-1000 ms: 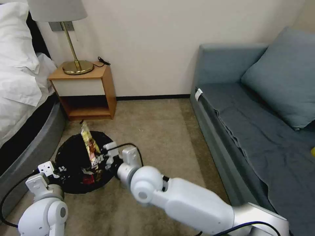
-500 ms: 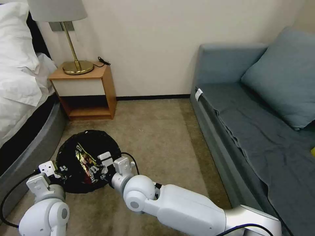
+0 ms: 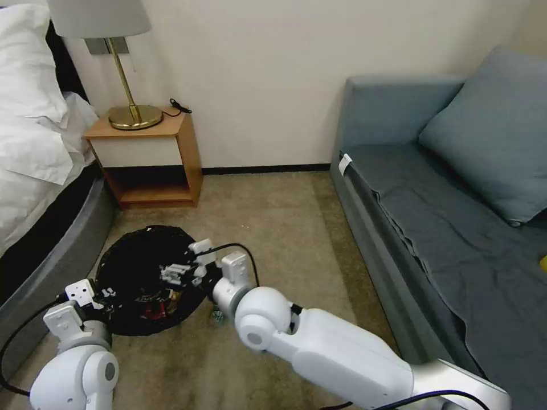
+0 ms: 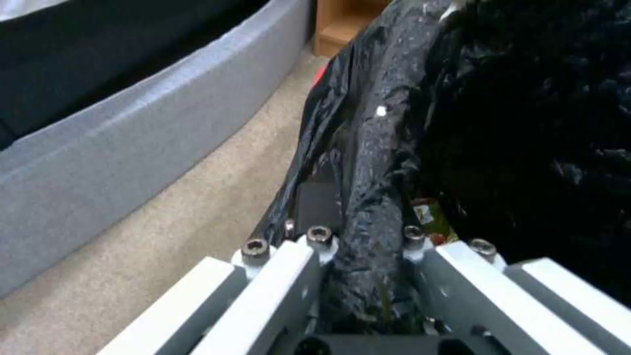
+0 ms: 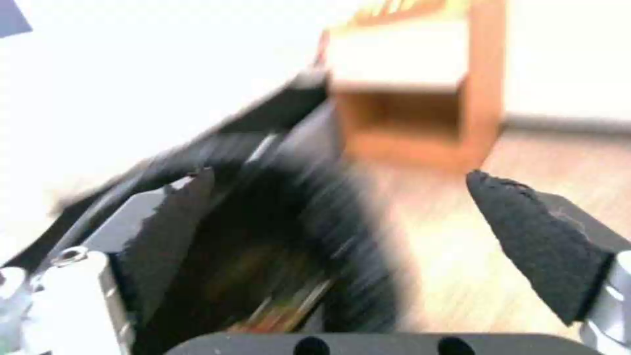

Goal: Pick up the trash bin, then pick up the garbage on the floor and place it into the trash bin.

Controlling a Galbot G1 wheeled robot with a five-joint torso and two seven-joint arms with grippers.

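Observation:
The trash bin (image 3: pixel 134 259), round and lined with a crinkled black bag, stands on the carpet by the bed. My left gripper (image 3: pixel 105 295) is shut on its left rim; in the left wrist view the bag-covered rim (image 4: pixel 368 162) runs between the closed fingers (image 4: pixel 283 266). My right gripper (image 3: pixel 172 273) hovers over the bin's right side, open and holding nothing; its black pads (image 5: pixel 167 222) stand wide apart above the bin (image 5: pixel 296 231). Garbage (image 3: pixel 155 304), red and gold wrappers, lies inside the bin, and a wrapper edge (image 5: pixel 283 308) shows below the right gripper.
The grey bed base (image 3: pixel 51 256) lies close on the bin's left, and a wooden nightstand (image 3: pixel 151 159) with a brass lamp stands behind it. A blue-grey sofa (image 3: pixel 433 228) fills the right side. Open carpet (image 3: pixel 273 228) lies between. A small object (image 3: pixel 217 313) lies by the bin's right edge.
A second ago my right gripper held a gold-brown wrapper upright over the bin. It lowered it in, opened, and has now drawn up and slightly right, leaving the wrapper inside.

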